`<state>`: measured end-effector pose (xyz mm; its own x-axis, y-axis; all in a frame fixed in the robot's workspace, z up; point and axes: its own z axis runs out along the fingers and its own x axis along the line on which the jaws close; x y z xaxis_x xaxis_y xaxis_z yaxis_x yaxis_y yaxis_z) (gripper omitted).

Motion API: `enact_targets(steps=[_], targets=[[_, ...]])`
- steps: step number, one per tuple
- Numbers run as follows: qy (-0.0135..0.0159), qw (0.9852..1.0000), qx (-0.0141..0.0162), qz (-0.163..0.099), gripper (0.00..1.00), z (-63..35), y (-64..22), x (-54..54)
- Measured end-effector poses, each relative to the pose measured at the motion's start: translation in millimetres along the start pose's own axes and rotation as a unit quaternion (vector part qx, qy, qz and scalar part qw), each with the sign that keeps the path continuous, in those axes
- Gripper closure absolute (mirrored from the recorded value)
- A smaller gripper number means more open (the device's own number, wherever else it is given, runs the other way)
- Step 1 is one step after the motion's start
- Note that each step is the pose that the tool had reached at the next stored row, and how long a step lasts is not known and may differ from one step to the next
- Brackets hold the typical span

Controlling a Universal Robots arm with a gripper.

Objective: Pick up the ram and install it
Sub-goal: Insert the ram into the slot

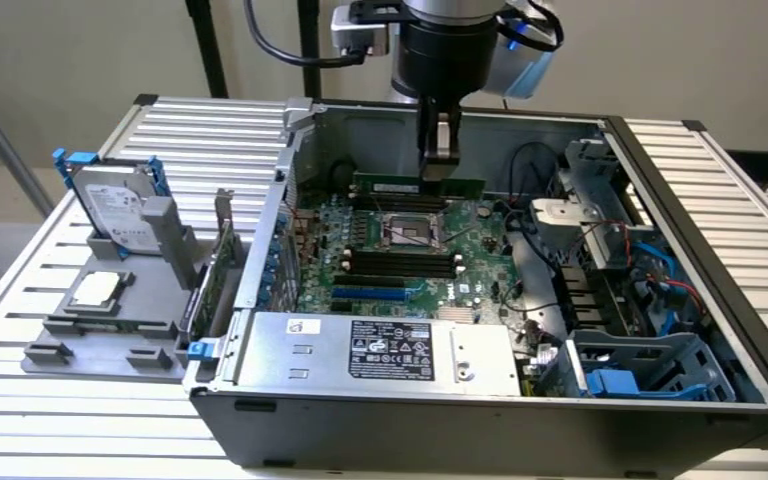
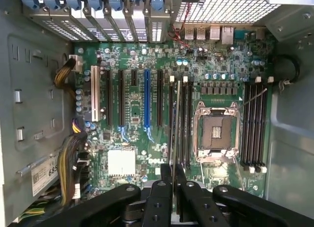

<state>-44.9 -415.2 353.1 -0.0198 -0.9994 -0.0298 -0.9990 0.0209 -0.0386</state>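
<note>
The gripper is nearly closed, pinching the ram by its upper edge. The green stick hangs edge-down directly below the fingers, over the motherboard in the open computer case. From the wrist, it lines up with the memory slots beside the empty CPU socket.

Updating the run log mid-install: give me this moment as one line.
jaws: shut on ram | ram: inside case, over memory slots | seated: cannot tell

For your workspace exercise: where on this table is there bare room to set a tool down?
Bare table slats: near edge by the grey holder, far corner beyond the hard drive. Crowded: inside the computer case, where the gripper holds the ram.
</note>
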Motion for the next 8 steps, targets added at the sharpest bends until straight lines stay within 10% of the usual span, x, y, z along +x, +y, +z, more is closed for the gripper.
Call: enact_targets(steps=[8], targets=[[0.0, 1.0, -0.0011, -0.001, 0.86, 14.6, 0.4, 0.4]])
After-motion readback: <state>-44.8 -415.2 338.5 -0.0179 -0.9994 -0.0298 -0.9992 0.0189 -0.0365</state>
